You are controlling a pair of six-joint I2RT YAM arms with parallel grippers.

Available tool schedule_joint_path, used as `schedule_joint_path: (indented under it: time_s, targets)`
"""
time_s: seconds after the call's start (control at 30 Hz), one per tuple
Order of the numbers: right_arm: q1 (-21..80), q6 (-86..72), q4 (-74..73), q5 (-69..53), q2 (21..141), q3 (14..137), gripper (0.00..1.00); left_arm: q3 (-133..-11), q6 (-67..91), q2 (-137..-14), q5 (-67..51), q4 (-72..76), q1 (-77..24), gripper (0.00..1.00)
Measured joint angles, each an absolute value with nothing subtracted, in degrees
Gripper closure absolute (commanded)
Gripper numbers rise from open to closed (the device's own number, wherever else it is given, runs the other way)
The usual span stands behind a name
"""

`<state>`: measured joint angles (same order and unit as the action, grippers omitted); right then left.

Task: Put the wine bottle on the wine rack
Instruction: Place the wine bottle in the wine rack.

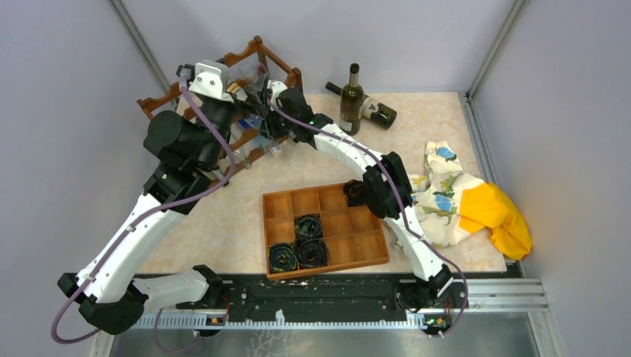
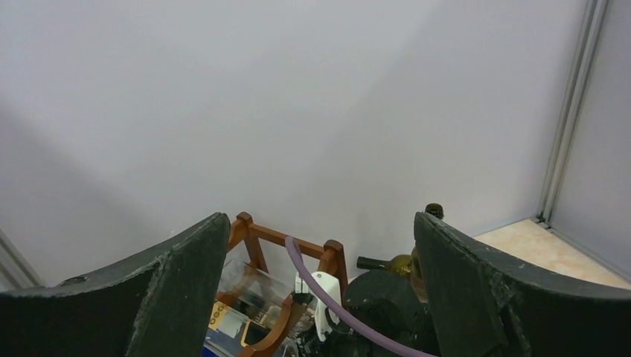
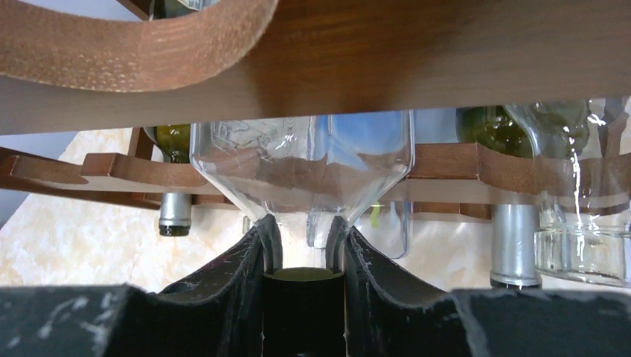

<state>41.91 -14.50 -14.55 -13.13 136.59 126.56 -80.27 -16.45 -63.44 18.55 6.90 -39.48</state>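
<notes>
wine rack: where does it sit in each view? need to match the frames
Top external: wine rack upper left, behind both wrists.
Left wrist: bottom centre, against the wall.
Right wrist: its rails fill the top and cross mid-frame.
Shared landmark: clear bottle, centre of right wrist, bottom left of centre in left wrist.

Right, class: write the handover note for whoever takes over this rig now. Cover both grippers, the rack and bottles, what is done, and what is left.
Left gripper: open, empty, raised over the wine rack.
Right gripper: shut on the neck of the clear bottle, which lies in the rack under a rail.
Done: clear bottle is in the rack; full seating unclear.
Left: release and back out. Upright dark bottle and lying dark bottle remain on the table.
</notes>
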Motion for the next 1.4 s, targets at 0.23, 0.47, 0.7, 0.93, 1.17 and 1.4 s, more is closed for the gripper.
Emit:
schedule_joint_path:
  time_s: [0.23, 0.47, 0.7, 0.93, 1.17, 1.4]
  targets:
    - [42.02, -14.48, -12.88, -12.25, 138.45, 128.42, 1.0, -81.91, -17.61, -63.48, 18.87, 6.79, -39.48, 0.01]
    - [42.28, -14.11, -12.16, -11.0, 139.41, 129.16, 1.0, -82.19, -18.22, -63.66, 18.98, 6.79, -39.48, 0.01]
    - [42.37, -14.11, -12.25, -10.37, 139.57, 129.4, 0.96, -82.81, -18.96, -63.99, 19.03, 6.63, -39.48, 0.01]
    - [42.37, -14.55, -12.19, -10.04, 139.59, 129.4, 0.92, -83.09, -19.18, -64.51, 19.05, 6.42, -39.48, 0.01]
    - [42.39, -15.51, -11.99, -9.65, 139.59, 129.4, 0.86, -83.7, -19.18, -64.75, 19.09, 6.35, -39.48, 0.01]
    - [42.54, -16.36, -11.75, -9.37, 139.63, 129.43, 0.86, -84.51, -19.29, -65.54, 19.09, 6.24, -39.48, 0.01]
